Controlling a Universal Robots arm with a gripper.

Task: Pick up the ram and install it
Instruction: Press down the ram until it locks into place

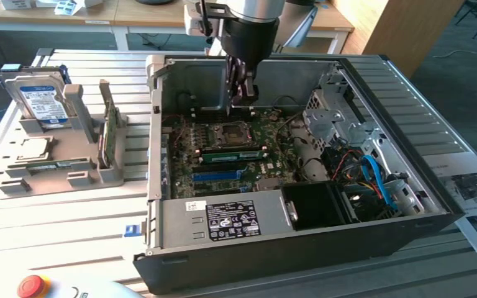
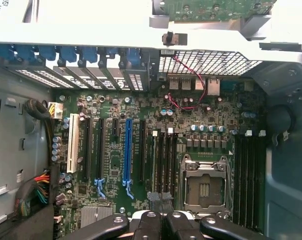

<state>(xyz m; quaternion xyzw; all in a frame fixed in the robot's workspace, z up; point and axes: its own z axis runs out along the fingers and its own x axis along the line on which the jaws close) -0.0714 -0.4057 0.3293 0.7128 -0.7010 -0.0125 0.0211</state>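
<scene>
Gripper (image 1: 245, 93): clenched, fingers together, gripping nothing, hanging inside the open computer case (image 1: 437, 198) above the motherboard (image 1: 247, 146).
Touching: nothing visible; fingertips above the board, near the CPU socket (image 2: 205, 187).
Ram (image 1: 234, 154): lies seated in a slot on the motherboard, just beside the CPU socket.

Gripper (image 2: 161, 220) shut, seemingly empty, above motherboard (image 2: 156, 150), near CPU socket

Some readable text, such as "UNIVE".
</scene>
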